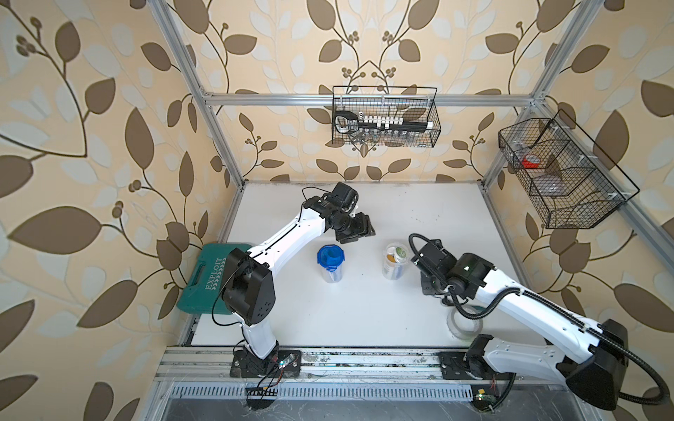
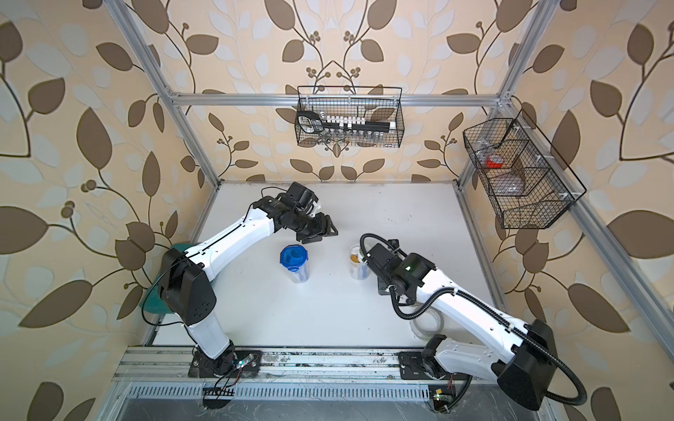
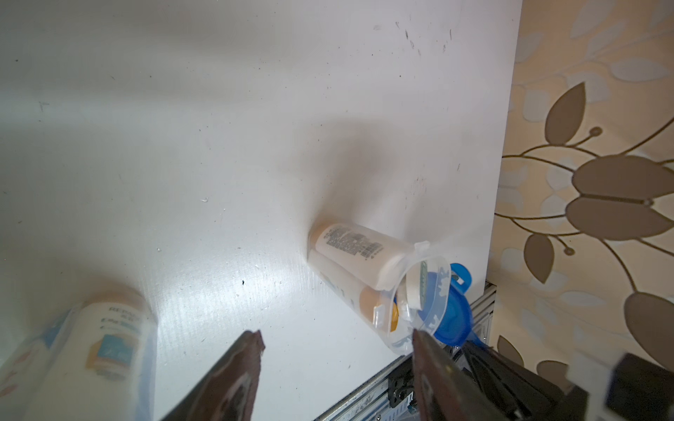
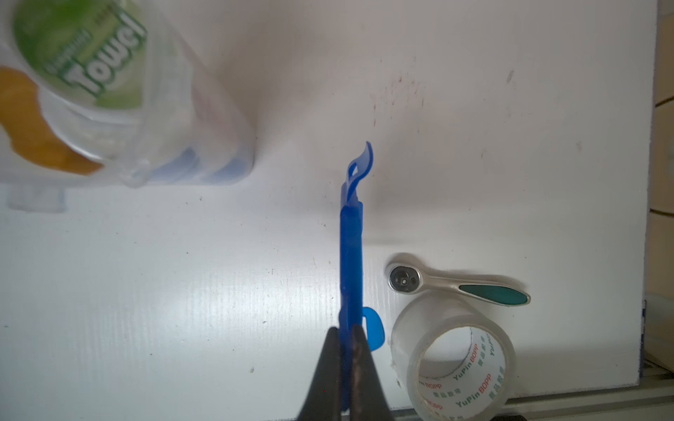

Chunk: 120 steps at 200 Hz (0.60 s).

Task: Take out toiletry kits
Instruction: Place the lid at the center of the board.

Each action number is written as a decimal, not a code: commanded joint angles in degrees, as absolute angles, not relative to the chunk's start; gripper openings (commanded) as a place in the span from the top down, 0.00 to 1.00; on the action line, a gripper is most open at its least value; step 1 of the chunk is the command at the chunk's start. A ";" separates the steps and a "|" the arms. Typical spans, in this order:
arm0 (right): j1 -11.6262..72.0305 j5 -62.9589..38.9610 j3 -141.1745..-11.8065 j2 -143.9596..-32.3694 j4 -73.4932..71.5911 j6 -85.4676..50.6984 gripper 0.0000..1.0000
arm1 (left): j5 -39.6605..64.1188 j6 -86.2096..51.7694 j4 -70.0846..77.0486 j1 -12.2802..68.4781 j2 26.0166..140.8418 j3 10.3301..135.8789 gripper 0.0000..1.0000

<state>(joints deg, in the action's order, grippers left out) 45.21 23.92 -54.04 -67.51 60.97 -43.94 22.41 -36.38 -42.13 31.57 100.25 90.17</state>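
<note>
Top views first: two jars stand upright on the white surface [image 1: 364,317], well apart. The capped clear plastic jar [image 1: 324,275] wears its blue four-tabbed lid [image 1: 330,257], with one toiletry kit [image 1: 333,277] sealed inside. The open clear plastic jar [image 1: 388,273] shows the other toiletry kit [image 1: 395,255] at its mouth: a round green-white disc [image 1: 401,251] beside an orange-yellow cap [image 1: 390,258]. The left hand [image 1: 359,231] hovers above the surface behind the capped jar, touching nothing. The right arm [image 1: 518,297] reaches in beside the open jar. Its hand is tucked beneath the wrist and hard to read from here. A green plastic case [image 1: 206,280] lies at the surface's left edge.

Left wrist now: the left hand's dark fingers [image 3: 251,361] stand about half apart, only bare surface between them. Ahead, white mini bottles [image 3: 350,248] fill the open jar.

Right wrist: the right hand [image 4: 344,350] is clamped tight on a loose blue lid [image 4: 352,255], held edge-on above the surface. A clear tape roll [image 4: 459,364] and a silver ratchet with a teal grip [image 4: 456,284] lie beside it.
</note>
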 commanded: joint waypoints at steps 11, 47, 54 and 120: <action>50.58 30.67 -51.64 -71.33 58.39 -48.78 1.00 | 24.11 -35.99 -41.86 31.99 100.95 89.92 0.33; 58.41 34.65 -51.15 -78.61 61.60 -54.71 1.00 | 24.70 -36.82 -40.61 31.99 101.25 89.39 0.34; 60.29 35.15 -51.25 -80.09 62.67 -56.19 1.00 | 24.76 -36.83 -40.56 31.99 101.25 89.46 0.34; 67.95 28.44 -50.00 -88.08 55.62 -53.69 0.66 | 25.22 -37.08 -40.34 31.99 101.32 89.06 0.34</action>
